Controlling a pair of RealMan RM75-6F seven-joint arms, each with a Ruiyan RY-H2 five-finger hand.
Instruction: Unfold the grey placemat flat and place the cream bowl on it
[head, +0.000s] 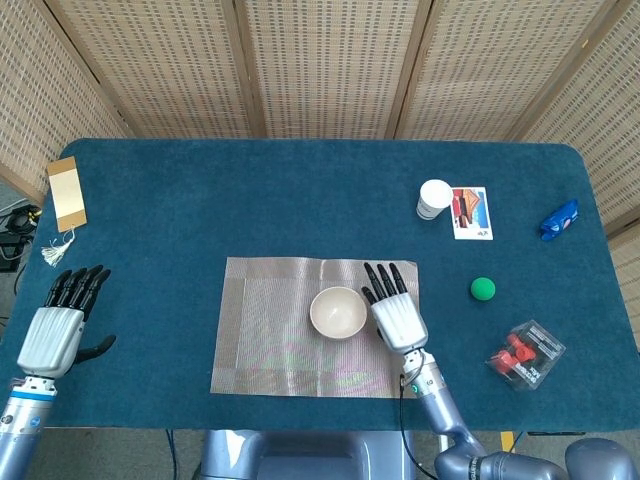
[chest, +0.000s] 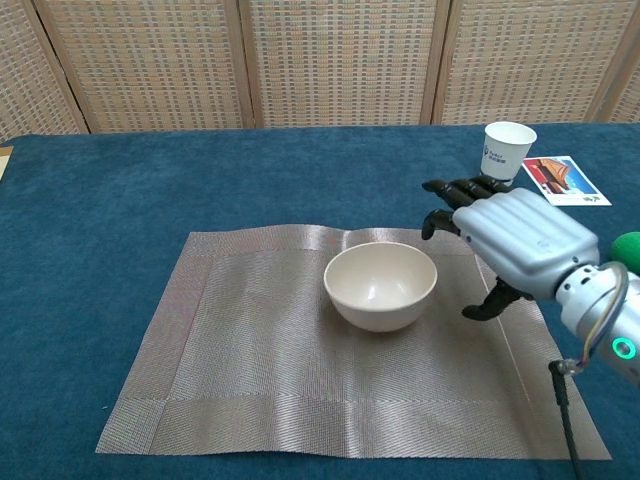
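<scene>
No legible text anywhere; small blue mark on white paper cup (chest: 507, 152) too blurred to read.

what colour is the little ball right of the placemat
Green: the small round ball on the blue tablecloth, seen best in the head view.
</scene>
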